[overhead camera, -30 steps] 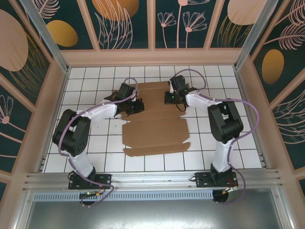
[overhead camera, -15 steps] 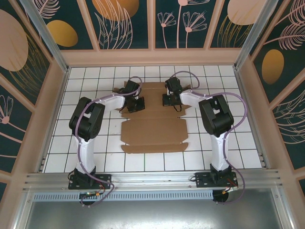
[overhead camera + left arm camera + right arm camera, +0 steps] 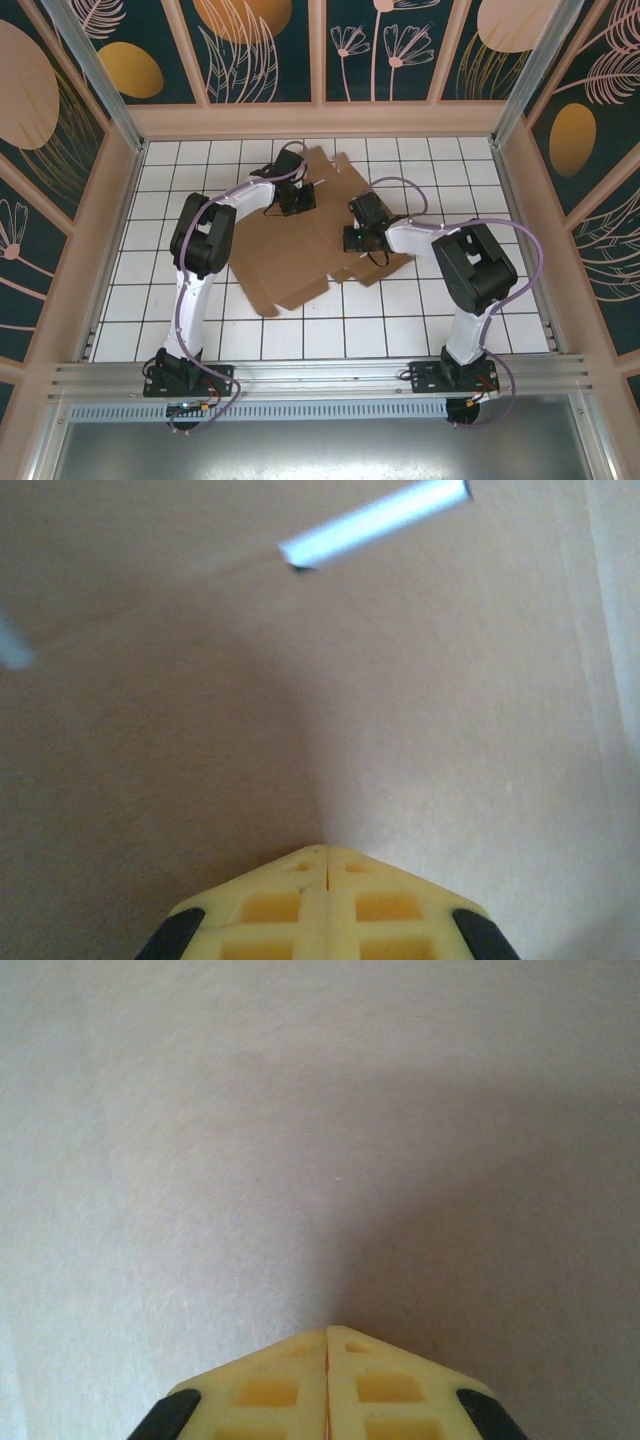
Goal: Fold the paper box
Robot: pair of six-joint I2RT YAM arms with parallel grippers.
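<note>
The paper box [image 3: 295, 255] is a flat brown die-cut sheet lying askew on the white tiled table [image 3: 190, 160]. My left gripper [image 3: 298, 199] is shut, its tips resting on the sheet's far part. My right gripper [image 3: 353, 239] is shut too, tips down on the sheet's right part. In the left wrist view the yellow closed gripper [image 3: 327, 850] touches bare cardboard [image 3: 450, 730], and a slit [image 3: 375, 520] lets light tile show through. In the right wrist view the closed gripper [image 3: 327, 1330] touches plain cardboard [image 3: 300, 1110]. Nothing is pinched between either pair of fingers.
Wooden walls [image 3: 320, 120] enclose the table at the back and sides. An aluminium rail [image 3: 320, 375] runs along the near edge by the arm bases. White tiles lie bare to the left [image 3: 150, 280] and right [image 3: 500, 300] of the sheet.
The sheet has swung from square to askew. My left gripper went farther back and right; my right gripper came nearer. Both stayed shut on top of the cardboard.
</note>
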